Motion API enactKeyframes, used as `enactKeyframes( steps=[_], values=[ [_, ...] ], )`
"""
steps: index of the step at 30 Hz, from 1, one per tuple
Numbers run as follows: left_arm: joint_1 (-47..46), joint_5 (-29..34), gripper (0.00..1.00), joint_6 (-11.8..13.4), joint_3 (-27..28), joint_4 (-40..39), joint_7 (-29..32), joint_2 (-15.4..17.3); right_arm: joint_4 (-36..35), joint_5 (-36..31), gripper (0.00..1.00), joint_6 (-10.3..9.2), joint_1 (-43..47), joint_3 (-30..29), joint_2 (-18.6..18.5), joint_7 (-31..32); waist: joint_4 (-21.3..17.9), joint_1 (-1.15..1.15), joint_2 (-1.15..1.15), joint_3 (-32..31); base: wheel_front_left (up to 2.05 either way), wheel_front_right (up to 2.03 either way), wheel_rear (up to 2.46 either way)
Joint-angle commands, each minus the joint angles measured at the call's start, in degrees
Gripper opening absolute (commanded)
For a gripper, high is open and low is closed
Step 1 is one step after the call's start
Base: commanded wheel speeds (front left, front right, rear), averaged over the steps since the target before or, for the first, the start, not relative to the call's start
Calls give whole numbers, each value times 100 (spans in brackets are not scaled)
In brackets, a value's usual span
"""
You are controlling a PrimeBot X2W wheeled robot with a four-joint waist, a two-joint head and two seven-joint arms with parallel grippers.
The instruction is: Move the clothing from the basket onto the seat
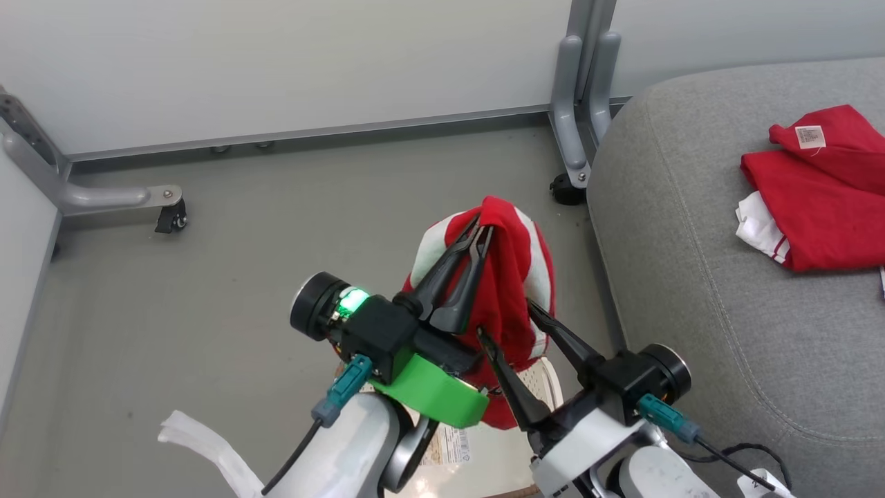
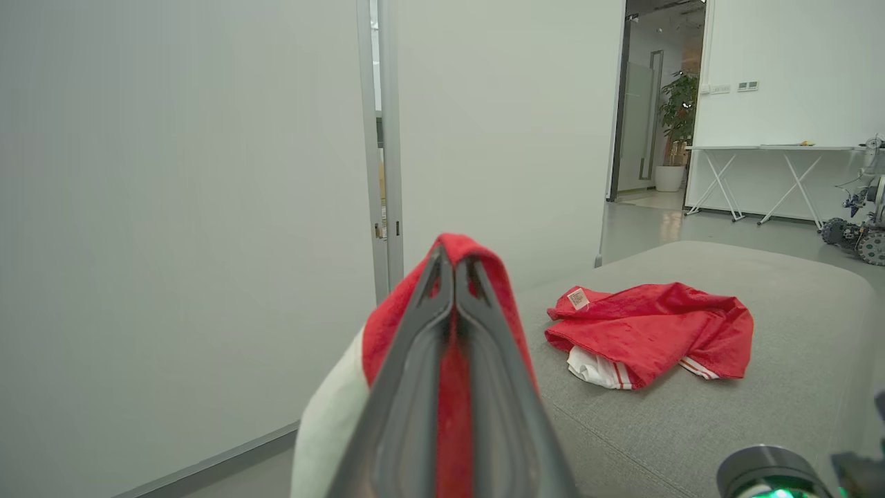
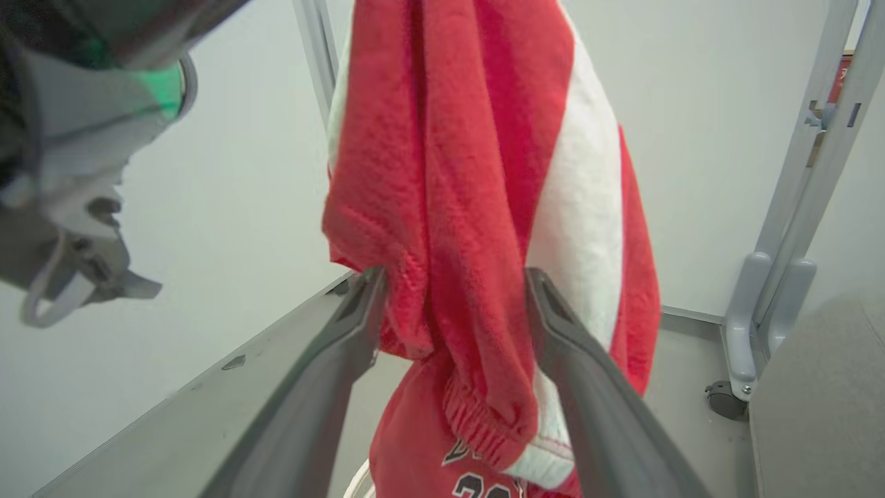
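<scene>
Two pieces of red clothing make up the job. The crumpled garment (image 1: 816,200) already lies well in on the seat (image 1: 691,290), with white lining peeking from under it. The hanging garment (image 1: 515,277) is just short of the seat's edge, out over the floor (image 1: 242,277) and directly above the basket (image 1: 547,384), most of which is hidden beneath my grippers. My left gripper (image 1: 483,232) has its fingers pressed together on a fold at the very top of that garment, so the whole piece drapes from one pinch. My right gripper (image 1: 506,319) is spread, one finger on each side of the hanging cloth lower down, and it does not look to be squeezing it.

I judge this cloth light, soft and limp: it will sag, swing and fold wherever it isn't held, and nothing in it can break. The knit looks textured, so a pinch should not slip easily. A single top hold lets the tail with the dark lettering trail, and it could catch on the basket. Closing my right fingers on the bunched middle would gather it for the carry to the seat.
</scene>
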Motion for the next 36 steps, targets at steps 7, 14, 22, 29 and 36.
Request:
enactKeyframes(
  steps=[7, 14, 22, 29, 36],
  values=[
    [-139, -145, 0, 111, -390, -186, -3, 10, 438, -378, 100, -8, -205, -194, 169, -17, 40, 0, 0, -44, 0, 0, 0],
    [-119, -200, 0, 159, -577, -86, -3, 12, 428, -514, 0, -8, -77, -233, 232, -17, 65, 0, 0, -141, 0, 0, 0],
    [44, -132, 0, 169, -418, 341, -2, 12, 338, -364, 0, -8, 42, -323, 253, -17, 23, 0, 0, -149, 0, 0, 0],
    [135, -38, 43, 186, -255, 576, -2, 12, 287, -265, 0, -8, 121, -381, 224, -17, 15, 0, 0, -127, 0, 0, 0],
    [120, 30, 100, 316, -154, 756, -1, 12, 231, -220, 0, -8, 138, -447, 187, -17, 27, 0, 0, -84, 0, 0, 0]
  ],
)
